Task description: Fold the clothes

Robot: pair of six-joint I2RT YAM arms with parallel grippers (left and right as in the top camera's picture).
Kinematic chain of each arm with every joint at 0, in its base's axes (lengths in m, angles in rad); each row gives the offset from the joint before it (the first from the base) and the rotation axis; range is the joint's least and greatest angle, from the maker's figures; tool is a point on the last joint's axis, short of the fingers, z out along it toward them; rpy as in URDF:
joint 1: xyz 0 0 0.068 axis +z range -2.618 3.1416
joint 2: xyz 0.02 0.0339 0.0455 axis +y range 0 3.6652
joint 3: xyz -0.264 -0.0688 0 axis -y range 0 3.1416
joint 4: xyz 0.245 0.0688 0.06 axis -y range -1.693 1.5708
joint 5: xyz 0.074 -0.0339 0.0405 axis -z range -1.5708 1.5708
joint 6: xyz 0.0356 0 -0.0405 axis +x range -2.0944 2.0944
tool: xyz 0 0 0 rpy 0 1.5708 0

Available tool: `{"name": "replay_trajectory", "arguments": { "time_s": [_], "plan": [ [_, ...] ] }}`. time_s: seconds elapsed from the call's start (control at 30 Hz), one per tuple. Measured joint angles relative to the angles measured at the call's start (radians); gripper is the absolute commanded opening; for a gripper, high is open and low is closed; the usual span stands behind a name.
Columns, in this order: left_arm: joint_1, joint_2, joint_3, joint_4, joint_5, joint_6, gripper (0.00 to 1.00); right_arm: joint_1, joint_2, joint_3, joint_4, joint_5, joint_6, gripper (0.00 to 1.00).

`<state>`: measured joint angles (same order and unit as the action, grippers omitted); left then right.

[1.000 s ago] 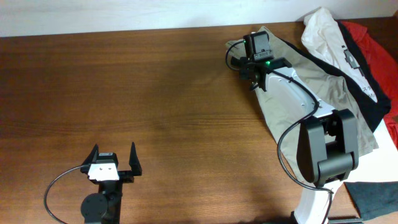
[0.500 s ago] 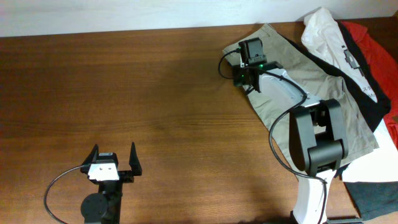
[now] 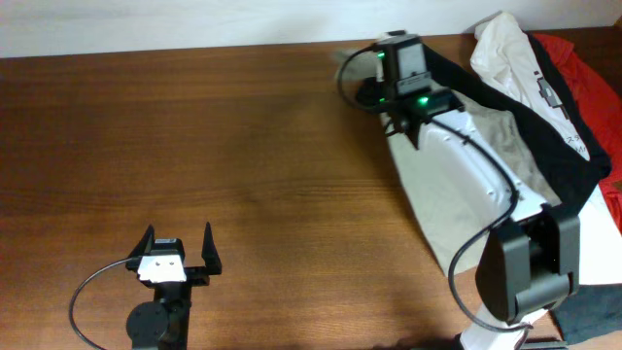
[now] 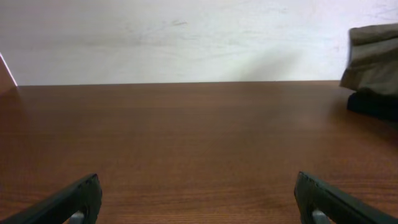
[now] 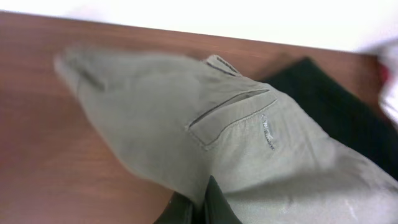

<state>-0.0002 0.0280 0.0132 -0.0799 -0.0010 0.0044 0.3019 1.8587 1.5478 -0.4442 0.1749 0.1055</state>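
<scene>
Two arms: we see the left one at the near-left of the table (image 3: 243, 146), and the right one reaching to the far edge, right of centre.
Left gripper (image 3: 177, 238): fingers spread wide, nothing between them, well above bare wood. Well apart from all the clothes.
Left wrist view: both fingertips at the bottom corners, wood ahead up to a pale wall (image 4: 186, 37). A khaki bunch shows at the far right with a dark shape under it; we cannot tell what that shape is.
Right gripper (image 5: 199, 208): fingers pressed together, pinching a fold of the khaki garment (image 5: 261, 155).
Khaki garment: far-right part of the table, running under the right arm in the overhead view. From the wrist we see a welt pocket facing the camera. Its left flap is blurred, over the wood.
Black garment (image 3: 554, 146): beside and partly under the khaki, along its right side.
White garment (image 3: 505, 49): on top of the black one, at the far right edge.
Red garment (image 3: 583, 68): rightmost, under the black.
</scene>
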Motion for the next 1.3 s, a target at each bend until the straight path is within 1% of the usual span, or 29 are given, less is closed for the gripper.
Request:
{"name": "replay_trajectory", "arguments": {
  "time_s": [0.07, 0.13, 0.2, 0.23, 0.27, 0.3, 0.37, 0.4, 0.43, 0.5, 0.53, 0.6, 0.63, 0.67, 0.7, 0.73, 0.77, 0.83, 0.87, 0.93, 1.0, 1.07, 1.1, 1.13, 1.17, 1.2, 1.23, 1.27, 1.3],
  "plan": [
    [0.0, 0.0, 0.0, 0.0, 0.0, 0.0, 0.99, 0.132, -0.002, 0.001, -0.02, -0.004, 0.027, 0.04],
    [0.0, 0.0, 0.0, 0.0, 0.0, 0.0, 0.99, 0.27, 0.004, 0.001, -0.005, -0.044, 0.076, 0.04],
    [0.0, 0.0, 0.0, 0.0, 0.0, 0.0, 0.99, 0.404, 0.047, 0.002, 0.005, -0.077, 0.13, 0.04],
    [0.0, 0.0, 0.0, 0.0, 0.0, 0.0, 0.99, 0.447, 0.082, 0.002, 0.01, -0.081, 0.164, 0.29],
    [0.0, 0.0, 0.0, 0.0, 0.0, 0.0, 0.99, 0.489, 0.124, 0.002, 0.01, -0.086, 0.198, 0.58],
    [0.0, 0.0, 0.0, 0.0, 0.0, 0.0, 0.99, 0.52, 0.141, 0.002, 0.017, -0.089, 0.202, 0.8],
    [0.0, 0.0, 0.0, 0.0, 0.0, 0.0, 0.99, 0.529, 0.139, 0.021, -0.01, -0.06, 0.179, 0.88],
    [0.0, 0.0, 0.0, 0.0, 0.0, 0.0, 0.99, 0.506, 0.128, 0.034, -0.053, -0.012, 0.17, 0.95],
    [0.0, 0.0, 0.0, 0.0, 0.0, 0.0, 0.99, 0.455, 0.096, 0.041, -0.125, 0.045, 0.168, 1.0],
    [0.0, 0.0, 0.0, 0.0, 0.0, 0.0, 0.99, 0.284, -0.002, 0.055, -0.217, 0.102, 0.171, 0.99],
    [0.0, 0.0, 0.0, 0.0, 0.0, 0.0, 0.99, 0.143, -0.074, 0.063, -0.267, 0.129, 0.184, 0.99],
    [0.0, 0.0, 0.0, 0.0, 0.0, 0.0, 0.99, -0.107, -0.141, 0.082, -0.407, 0.151, 0.192, 0.99],
    [0.0, 0.0, 0.0, 0.0, 0.0, 0.0, 0.99, -0.204, -0.14, 0.089, -0.472, 0.152, 0.195, 0.99],
    [0.0, 0.0, 0.0, 0.0, 0.0, 0.0, 0.99, -0.365, -0.129, 0.085, -0.548, 0.153, 0.199, 0.99],
    [0.0, 0.0, 0.0, 0.0, 0.0, 0.0, 0.99, -0.479, -0.117, 0.084, -0.574, 0.158, 0.2, 0.99],
    [0.0, 0.0, 0.0, 0.0, 0.0, 0.0, 0.99, -0.552, -0.107, 0.084, -0.589, 0.15, 0.201, 0.99],
    [0.0, 0.0, 0.0, 0.0, 0.0, 0.0, 0.99, -0.682, -0.082, 0.083, -0.602, 0.139, 0.201, 0.99],
    [0.0, 0.0, 0.0, 0.0, 0.0, 0.0, 0.99, -0.831, -0.053, 0.083, -0.603, 0.113, 0.194, 0.99],
    [0.0, 0.0, 0.0, 0.0, 0.0, 0.0, 0.99, -0.927, -0.037, 0.083, -0.6, 0.067, 0.159, 1.0],
    [0.0, 0.0, 0.0, 0.0, 0.0, 0.0, 0.99, -1.029, -0.005, 0.083, -0.593, -0.005, 0.118, 1.0],
    [0.0, 0.0, 0.0, 0.0, 0.0, 0.0, 0.99, -1.083, 0.05, 0.083, -0.574, -0.068, 0.092, 1.0],
    [0.0, 0.0, 0.0, 0.0, 0.0, 0.0, 0.99, -1.12, 0.144, 0.083, -0.547, -0.192, 0.016, 0.99],
    [0.0, 0.0, 0.0, 0.0, 0.0, 0.0, 0.99, -1.121, 0.199, 0.082, -0.533, -0.242, -0.01, 0.93],
    [0.0, 0.0, 0.0, 0.0, 0.0, 0.0, 0.99, -1.121, 0.225, 0.082, -0.52, -0.261, -0.026, 0.83],
    [0.0, 0.0, 0.0, 0.0, 0.0, 0.0, 0.99, -1.121, 0.257, 0.082, -0.502, -0.278, -0.034, 0.64],
    [0.0, 0.0, 0.0, 0.0, 0.0, 0.0, 0.99, -1.121, 0.272, 0.081, -0.493, -0.287, -0.035, 0.59],
    [0.0, 0.0, 0.0, 0.0, 0.0, 0.0, 0.99, -1.12, 0.274, 0.08, -0.47, -0.304, -0.047, 0.46],
    [0.0, 0.0, 0.0, 0.0, 0.0, 0.0, 0.99, -1.12, 0.274, 0.08, -0.465, -0.309, -0.043, 0.43],
    [0.0, 0.0, 0.0, 0.0, 0.0, 0.0, 0.99, -1.12, 0.274, 0.08, -0.452, -0.316, -0.047, 0.36]
  ]
}}
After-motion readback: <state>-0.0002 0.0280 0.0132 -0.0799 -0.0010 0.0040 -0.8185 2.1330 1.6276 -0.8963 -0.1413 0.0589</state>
